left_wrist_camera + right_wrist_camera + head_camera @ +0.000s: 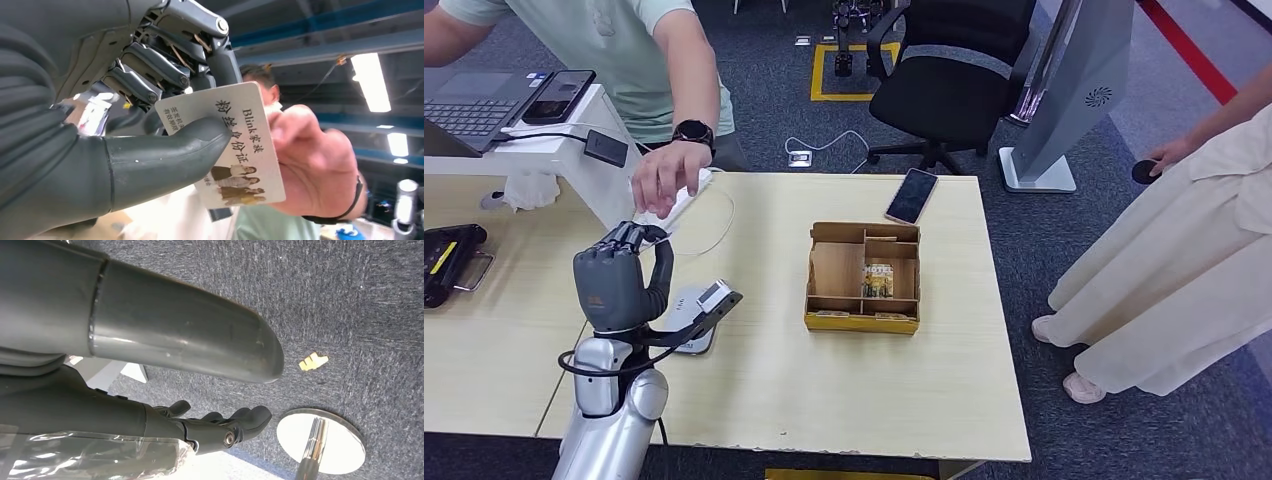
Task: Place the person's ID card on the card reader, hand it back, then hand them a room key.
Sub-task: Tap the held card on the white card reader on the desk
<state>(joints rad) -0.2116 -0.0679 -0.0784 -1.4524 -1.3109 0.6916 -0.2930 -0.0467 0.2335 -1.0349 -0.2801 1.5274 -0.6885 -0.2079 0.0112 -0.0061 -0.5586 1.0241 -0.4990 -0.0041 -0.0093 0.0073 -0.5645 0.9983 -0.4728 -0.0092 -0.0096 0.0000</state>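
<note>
The robot's left hand [619, 275] pinches the ID card [231, 145] that a person's hand [312, 160] also grips from the far side, directly above the card reader [694, 322]; its right hand [220, 426] hangs loose, holding nothing.

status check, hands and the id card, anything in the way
Left hand pinches the ID card; the person's hand grips its other edge. Right hand hangs over the floor, holding nothing. Card reader below the left hand. Nothing in the way.

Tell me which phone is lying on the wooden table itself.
The phone at the table's far edge, beyond the compartment box. The other phone rests on the raised white stand beside the laptop.
</note>
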